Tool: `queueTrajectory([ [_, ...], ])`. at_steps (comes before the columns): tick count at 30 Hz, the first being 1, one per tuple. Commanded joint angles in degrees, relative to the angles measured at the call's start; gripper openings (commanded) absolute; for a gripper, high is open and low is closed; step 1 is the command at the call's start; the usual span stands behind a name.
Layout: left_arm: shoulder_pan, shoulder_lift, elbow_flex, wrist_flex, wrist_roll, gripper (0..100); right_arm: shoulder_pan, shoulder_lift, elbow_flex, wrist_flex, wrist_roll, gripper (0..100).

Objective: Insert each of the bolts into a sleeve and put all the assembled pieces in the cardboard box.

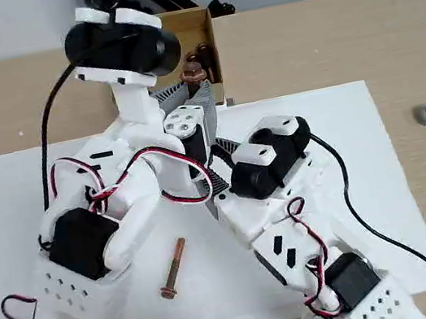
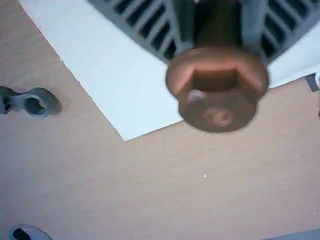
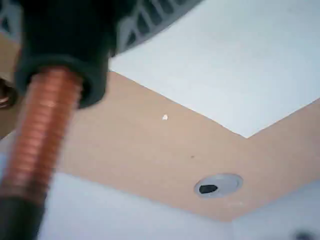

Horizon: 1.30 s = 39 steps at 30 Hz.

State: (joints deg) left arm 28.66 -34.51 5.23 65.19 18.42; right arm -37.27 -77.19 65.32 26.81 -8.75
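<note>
Overhead, the arms mostly hide both grippers. Close up, the left gripper clamps a coppery flange-headed bolt just beside the cardboard box at the desk's far edge; the right gripper pinches a black sleeve with a threaded shaft poking out. A loose bolt lies near the sheet's front edge.
</note>
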Motion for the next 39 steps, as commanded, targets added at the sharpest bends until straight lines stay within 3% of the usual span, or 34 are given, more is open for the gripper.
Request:
queueTrajectory([
  [1, -0.1, -1.4, -0.9, 1.4, 0.3, 1, -0.2, 0.1, -3.3, -0.7, -0.3, 0.4],
  [10, -0.3, -1.3, -0.7, 4.5, 0.3, 1, -0.2, 0.1, -3.3, -0.7, -0.3, 0.4],
  [16, -0.1, -1.4, -0.9, 5.8, 0.3, 9, -0.2, 0.1, -3.3, -0.7, -0.3, 0.4],
  [27, -0.4, -1.5, -1.1, 8.5, 0.3, 12, -0.2, 0.1, -3.3, -0.7, -0.3, 0.4],
  [39, -0.5, -1.1, -10.7, 18.2, -1.8, 17, 0.6, 1.8, -6.3, 3.2, -0.4, 0.3],
])
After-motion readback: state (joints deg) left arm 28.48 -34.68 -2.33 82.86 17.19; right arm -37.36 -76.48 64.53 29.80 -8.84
